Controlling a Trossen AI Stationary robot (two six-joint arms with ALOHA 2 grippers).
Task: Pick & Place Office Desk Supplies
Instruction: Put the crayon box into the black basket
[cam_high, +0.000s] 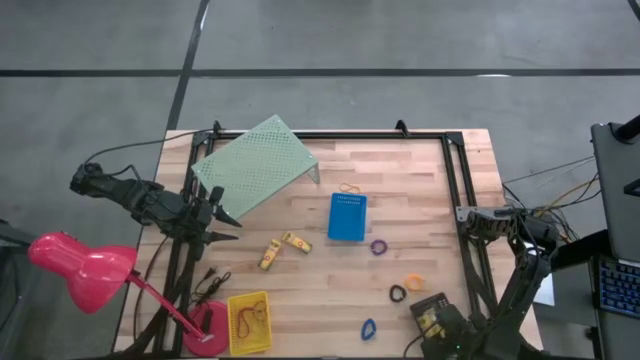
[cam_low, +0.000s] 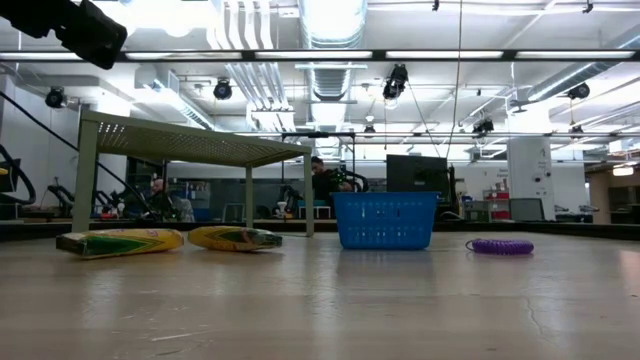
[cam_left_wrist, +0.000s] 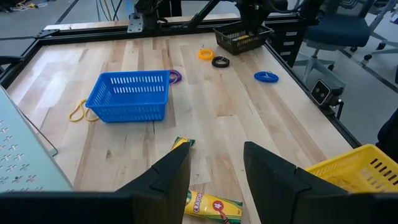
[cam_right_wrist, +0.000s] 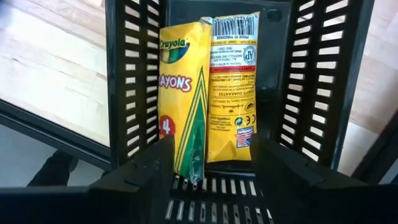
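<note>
Two yellow crayon packs (cam_high: 270, 255) (cam_high: 296, 242) lie flat on the wood near the table's middle. My left gripper (cam_high: 228, 213) hovers open to their left; in its wrist view (cam_left_wrist: 214, 152) one pack (cam_left_wrist: 211, 205) shows below the fingers, untouched. My right gripper (cam_right_wrist: 214, 149) is open above the black bin (cam_high: 432, 318), where two more crayon packs (cam_right_wrist: 183, 99) (cam_right_wrist: 233, 87) lie side by side. A tan rubber band (cam_high: 348, 188) lies beyond the blue bin (cam_high: 347, 216). Purple (cam_high: 379, 246), orange (cam_high: 413, 282), black (cam_high: 398, 294) and blue (cam_high: 368, 329) rings lie on the table.
The pale green perforated riser (cam_high: 255, 165) stands at the far left. A yellow bin (cam_high: 248, 322) with rubber bands inside sits at the near edge beside a pink lamp (cam_high: 85, 265). A black frame (cam_high: 455, 180) borders the table. Bare wood lies between the blue bin and the rings.
</note>
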